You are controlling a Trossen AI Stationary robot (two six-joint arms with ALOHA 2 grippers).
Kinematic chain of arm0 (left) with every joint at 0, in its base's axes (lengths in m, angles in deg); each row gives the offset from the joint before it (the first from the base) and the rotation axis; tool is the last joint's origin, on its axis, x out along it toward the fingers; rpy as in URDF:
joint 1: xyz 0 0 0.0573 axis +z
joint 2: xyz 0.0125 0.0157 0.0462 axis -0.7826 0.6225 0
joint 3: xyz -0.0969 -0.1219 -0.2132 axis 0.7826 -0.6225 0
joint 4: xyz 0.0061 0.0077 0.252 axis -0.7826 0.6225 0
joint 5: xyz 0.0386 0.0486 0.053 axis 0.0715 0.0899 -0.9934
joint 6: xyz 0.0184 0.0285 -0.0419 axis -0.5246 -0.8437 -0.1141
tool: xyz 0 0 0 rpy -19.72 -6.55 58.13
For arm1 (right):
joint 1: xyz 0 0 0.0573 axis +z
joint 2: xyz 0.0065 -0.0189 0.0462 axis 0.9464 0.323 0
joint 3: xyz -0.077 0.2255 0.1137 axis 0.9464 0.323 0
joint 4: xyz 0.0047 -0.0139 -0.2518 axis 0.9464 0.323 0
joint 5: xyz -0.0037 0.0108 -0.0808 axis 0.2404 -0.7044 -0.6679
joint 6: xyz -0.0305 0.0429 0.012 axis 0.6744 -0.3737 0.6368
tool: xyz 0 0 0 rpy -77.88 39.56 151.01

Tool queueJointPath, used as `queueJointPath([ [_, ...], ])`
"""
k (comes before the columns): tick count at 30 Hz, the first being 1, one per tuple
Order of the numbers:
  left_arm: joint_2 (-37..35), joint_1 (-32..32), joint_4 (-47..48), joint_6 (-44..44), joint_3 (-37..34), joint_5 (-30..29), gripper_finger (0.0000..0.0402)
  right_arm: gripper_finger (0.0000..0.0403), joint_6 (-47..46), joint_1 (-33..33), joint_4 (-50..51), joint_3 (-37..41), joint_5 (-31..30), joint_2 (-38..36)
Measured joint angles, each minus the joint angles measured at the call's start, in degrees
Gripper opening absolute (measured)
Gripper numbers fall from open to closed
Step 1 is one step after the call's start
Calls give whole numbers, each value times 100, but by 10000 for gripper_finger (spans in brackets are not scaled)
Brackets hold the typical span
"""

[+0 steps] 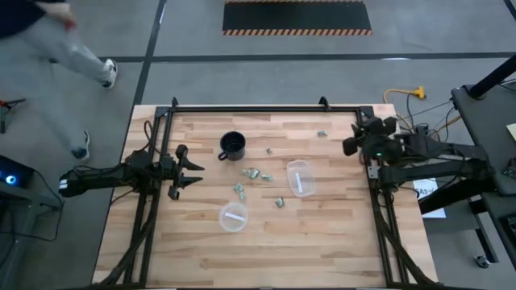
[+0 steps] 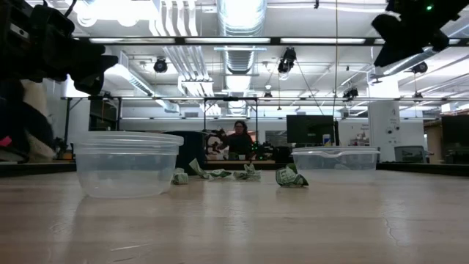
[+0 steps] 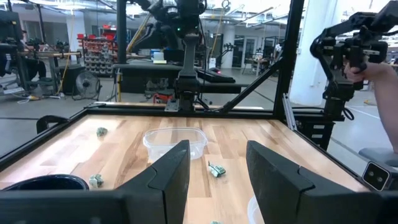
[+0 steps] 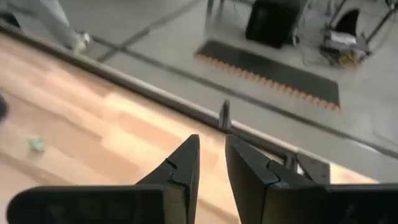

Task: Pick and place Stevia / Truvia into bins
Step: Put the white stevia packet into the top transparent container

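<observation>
Hovering, left gripper (image 1: 187, 171): fingers partly open, nothing between them, at the 9 o'clock edge of the surface (image 1: 322, 242), aimed inward toward the sachets; judged a ready pose before a first pick.
Right gripper (image 1: 355, 138): fingers a narrow gap apart, empty, raised over the 2 o'clock corner of the surface; wrist view looks past the back rail to the floor, and it is on the move.
Stevia / Truvia sachets (image 1: 255, 174): loose cluster near centre, lying flat or crumpled; one stray (image 1: 322, 134) toward 1 o'clock, one small piece (image 1: 270, 150) just right of the mug.
Oblong bin (image 1: 300, 177): at 3 o'clock of the cluster, upright, something white inside; cannot tell what.
Round bin (image 1: 233, 216): at 6 o'clock of the cluster, upright, likewise a white item inside.
Black mug (image 1: 232, 146): at 11 o'clock of the cluster, between left gripper and sachets; judged an obstacle to steer around.
Progress: most sachets lie outside the bins; judged early.
Person (image 1: 56, 40): walking on the floor beyond the 10 o'clock corner.
</observation>
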Motion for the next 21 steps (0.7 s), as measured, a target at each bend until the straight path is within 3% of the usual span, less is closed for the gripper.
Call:
queueJointPath([
  [7, 0, 2, -1, 1, 0, 0, 141, 68, -215, -537, 234, -368, 451, 1015],
  [16, 0, 2, -1, 1, -1, 0, 141, 68, 920, -1533, -146, -326, 1130, 1877],
  [18, 0, 2, -2, 0, 0, 0, 141, 68, 1632, -1845, -650, -294, 1627, 1995],
  [21, 0, 2, -2, 0, 0, 0, 141, 68, 3201, -2391, -1400, -274, 3117, 2172],
])
